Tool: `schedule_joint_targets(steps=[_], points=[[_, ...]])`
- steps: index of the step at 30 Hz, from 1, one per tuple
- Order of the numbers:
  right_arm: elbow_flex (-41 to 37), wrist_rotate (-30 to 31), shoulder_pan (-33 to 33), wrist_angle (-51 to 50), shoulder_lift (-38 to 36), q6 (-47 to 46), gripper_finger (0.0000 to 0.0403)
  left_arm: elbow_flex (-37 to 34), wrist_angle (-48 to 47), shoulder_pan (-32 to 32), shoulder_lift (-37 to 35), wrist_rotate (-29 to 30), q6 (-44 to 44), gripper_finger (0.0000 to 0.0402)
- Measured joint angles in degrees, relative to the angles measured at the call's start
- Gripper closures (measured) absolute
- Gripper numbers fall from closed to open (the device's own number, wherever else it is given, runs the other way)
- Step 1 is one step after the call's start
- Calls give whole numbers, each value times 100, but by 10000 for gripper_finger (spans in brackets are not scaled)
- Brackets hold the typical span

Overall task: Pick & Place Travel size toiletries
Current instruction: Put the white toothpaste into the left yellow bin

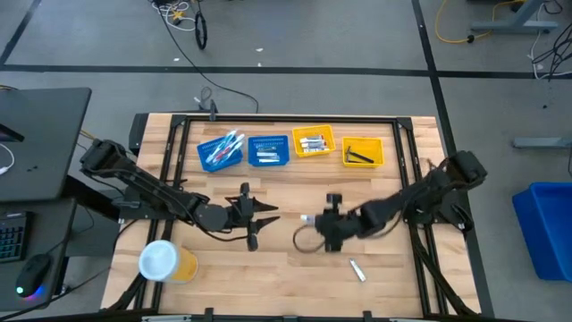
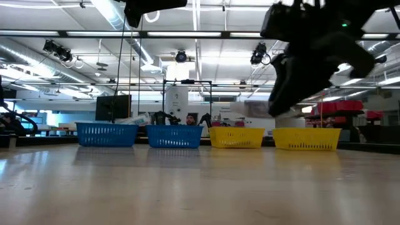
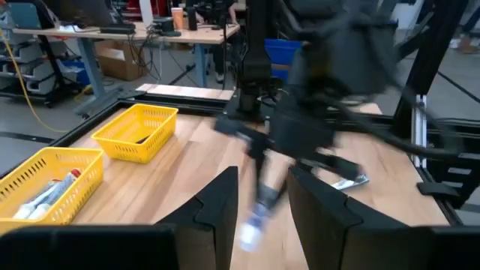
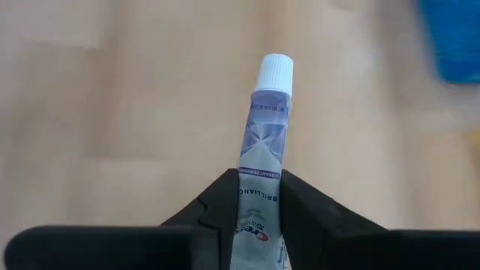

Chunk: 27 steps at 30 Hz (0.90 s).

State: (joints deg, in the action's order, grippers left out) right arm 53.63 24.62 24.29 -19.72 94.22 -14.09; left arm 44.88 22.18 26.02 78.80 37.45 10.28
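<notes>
My right gripper (image 1: 315, 220) is over the middle of the table, shut on a small white toothpaste tube (image 4: 262, 135) with a white cap (image 4: 274, 72). My left gripper (image 1: 268, 215) hovers just to the left of it and points at it. It is open, and its fingers (image 3: 225, 202) frame the blurred tube (image 3: 253, 219) without touching it. A small silvery tube (image 1: 357, 269) lies flat on the wood toward the near edge. Along the far side stand two blue trays (image 1: 221, 150) (image 1: 268, 149) and two yellow ones (image 1: 313, 141) (image 1: 362, 152), all but the rightmost with toiletries in them. My right gripper pinches the tube's lower body (image 4: 259, 196) between its two fingers, well back from the cap. The fingers lie along the tube and come slanting down from the table's right. The tube sticks out past the fingertips cap first, lifted clear of the table.
A large yellow tub with a white lid (image 1: 165, 261) stands at the near left corner. The left wrist view shows the two yellow trays (image 3: 139, 131) (image 3: 45, 187) beside bare wood. Black frame rails (image 1: 411, 170) run along the table's sides.
</notes>
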Motion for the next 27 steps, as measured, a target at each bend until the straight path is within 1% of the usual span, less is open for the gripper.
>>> schedule_joint_targets(steps=[2, 6, 12, 16, 18, 22, 27], points=[[-2, 237, -296, -338, -265, 255, 310, 0, 8, 0, -8, 9, 0, 278], [0, 691, -1007, -629, -721, 927, 309, 0, -69, 0, -6, 11, 0, 278], [4, 720, -2215, -371, -1054, 2095, 310, -4, -141, 0, -4, 184, 0, 278], [4, 633, -2979, -58, -1026, 2838, 311, -4, -178, 0, -4, 691, 0, 278], [4, 286, -3377, 209, -947, 3125, 311, -4, -180, 0, -4, 904, 0, 278], [4, -611, -4089, 987, -726, 3483, 311, -4, -228, -2, -2, 969, 2, 278], [4, -1276, -4831, 1583, -353, 3549, 312, -4, -222, 0, -2, 953, 2, 278]])
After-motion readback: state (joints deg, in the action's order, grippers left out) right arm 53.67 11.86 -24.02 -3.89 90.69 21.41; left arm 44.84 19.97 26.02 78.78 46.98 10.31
